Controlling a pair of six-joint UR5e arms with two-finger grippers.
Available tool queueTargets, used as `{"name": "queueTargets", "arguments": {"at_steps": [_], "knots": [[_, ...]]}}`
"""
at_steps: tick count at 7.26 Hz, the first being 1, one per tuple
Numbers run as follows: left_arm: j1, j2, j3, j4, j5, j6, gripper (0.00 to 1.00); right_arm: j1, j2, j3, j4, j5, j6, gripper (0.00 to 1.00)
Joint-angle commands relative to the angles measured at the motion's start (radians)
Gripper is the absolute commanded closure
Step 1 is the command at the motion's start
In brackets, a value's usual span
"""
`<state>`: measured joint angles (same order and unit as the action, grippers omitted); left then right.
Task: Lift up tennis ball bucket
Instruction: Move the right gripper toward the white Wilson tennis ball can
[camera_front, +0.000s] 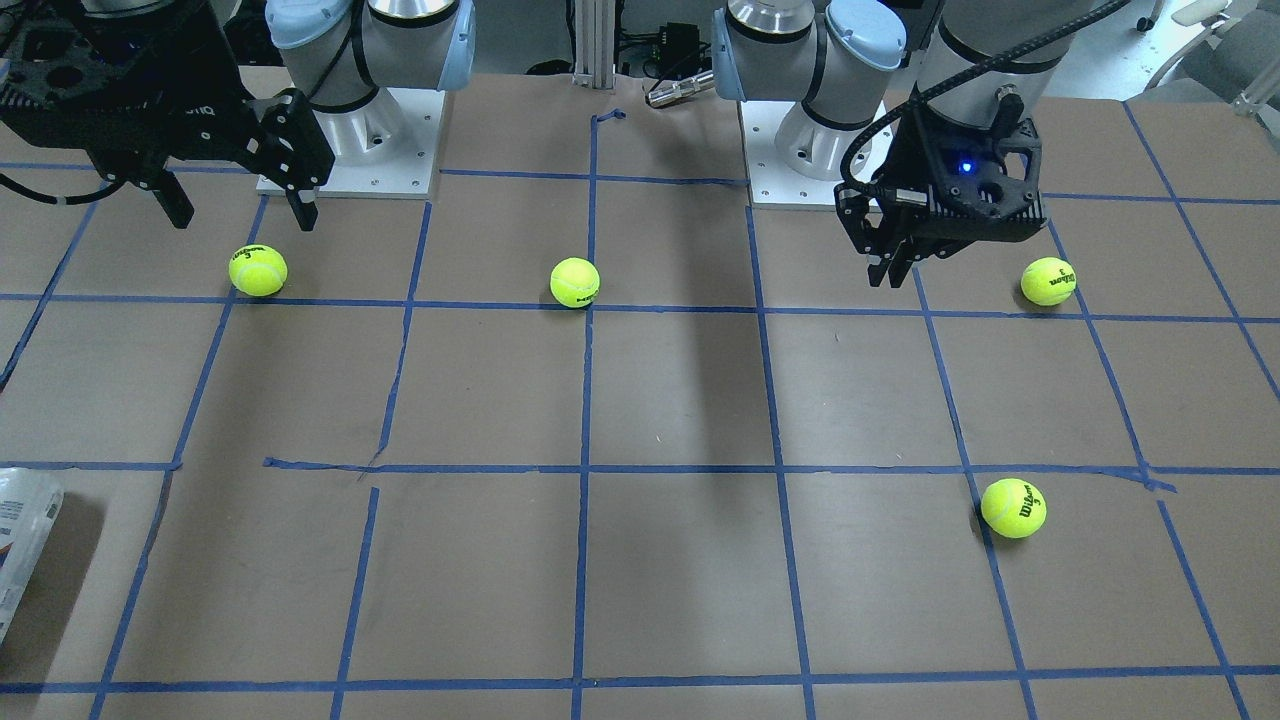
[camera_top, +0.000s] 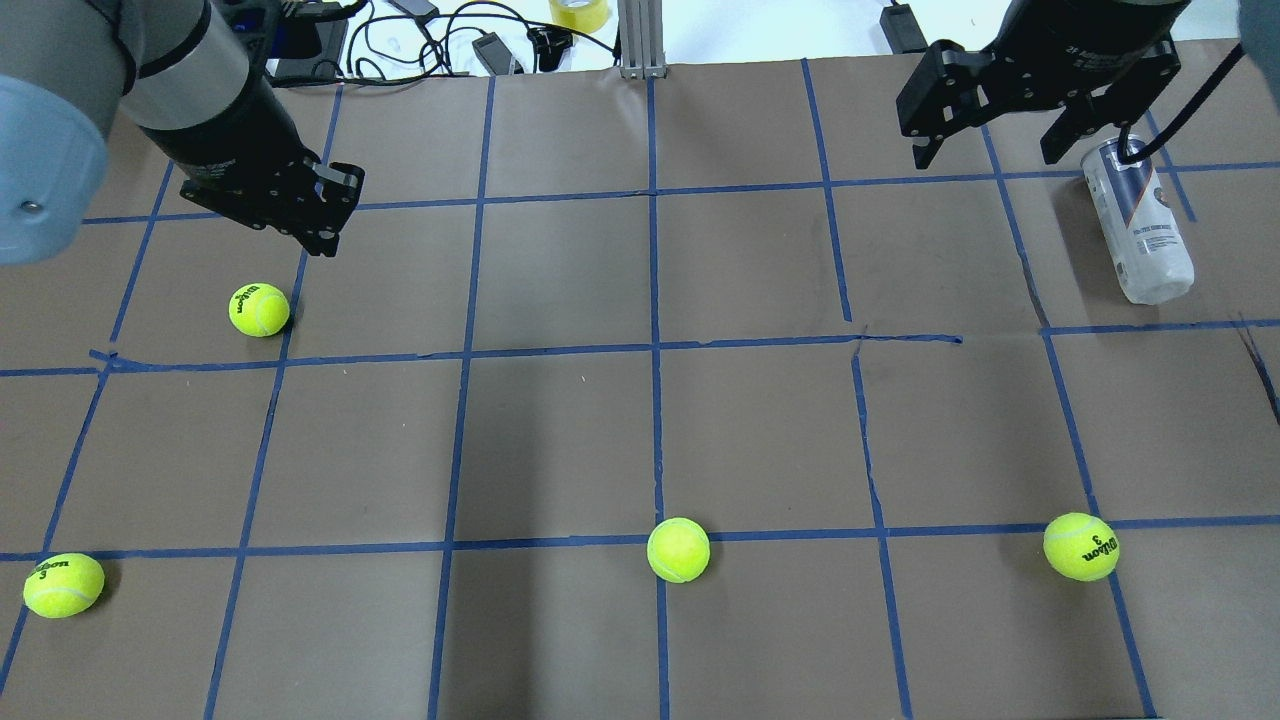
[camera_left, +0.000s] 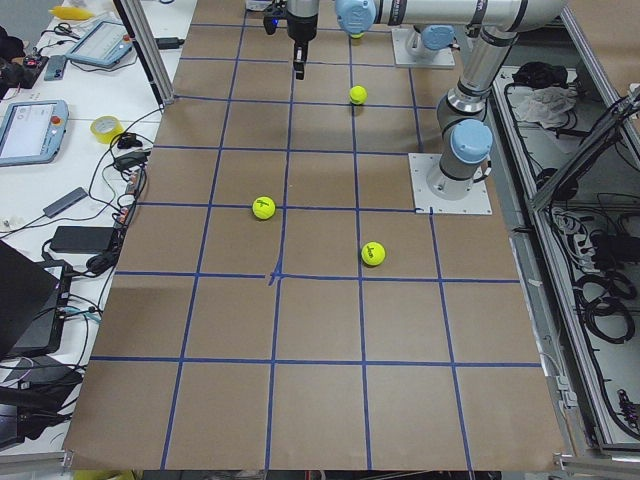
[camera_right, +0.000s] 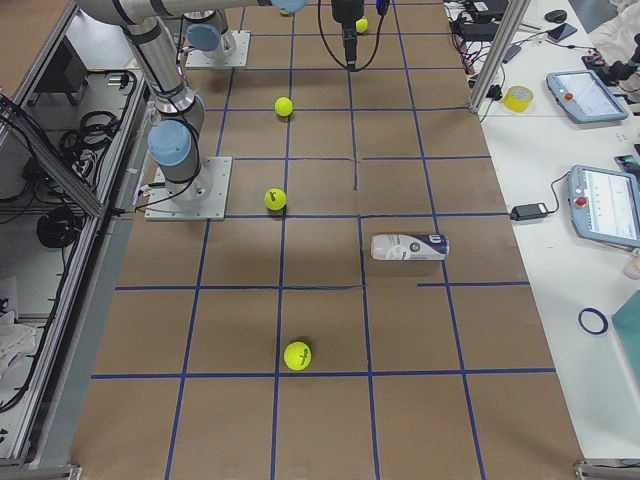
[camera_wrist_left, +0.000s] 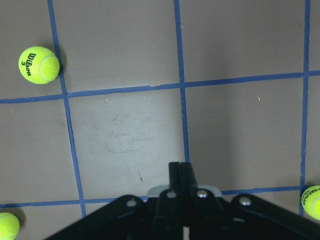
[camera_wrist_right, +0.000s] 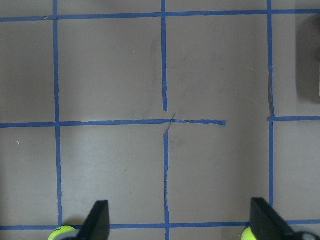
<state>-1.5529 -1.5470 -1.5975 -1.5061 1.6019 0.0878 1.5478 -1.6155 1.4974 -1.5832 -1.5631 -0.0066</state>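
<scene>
Brown gridded table (camera_top: 560, 450) carries, near its far edge, the clear cylindrical plastic tennis ball can (camera_top: 1140, 225) lying ungrasped, right gripper (camera_top: 988, 155) gaping wide, left gripper (camera_wrist_left: 180, 167) partly open: whole lift remains.

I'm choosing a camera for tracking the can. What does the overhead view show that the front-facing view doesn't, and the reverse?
Only overhead: the whole can, lying on its side. Only front-facing: both arm bases; the can is just a sliver at the frame's edge. Both: four tennis balls, the open right gripper and the partly open left gripper.
</scene>
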Motion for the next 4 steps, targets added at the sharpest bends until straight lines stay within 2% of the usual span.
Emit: {"name": "queueTargets", "arguments": {"at_steps": [1,3,4], "knots": [[0.001,0.001,0.001,0.0,-0.003,0.0,0.0,-0.005,0.008,0.001,-0.003,-0.002,0.031,0.0],[0.001,0.001,0.001,0.0,-0.005,0.0,0.0,-0.011,0.016,0.0,-0.009,-0.002,0.024,0.0],[0.004,0.001,0.001,0.0,-0.005,0.001,0.0,-0.011,0.035,-0.022,-0.009,-0.047,0.022,0.0]]}}
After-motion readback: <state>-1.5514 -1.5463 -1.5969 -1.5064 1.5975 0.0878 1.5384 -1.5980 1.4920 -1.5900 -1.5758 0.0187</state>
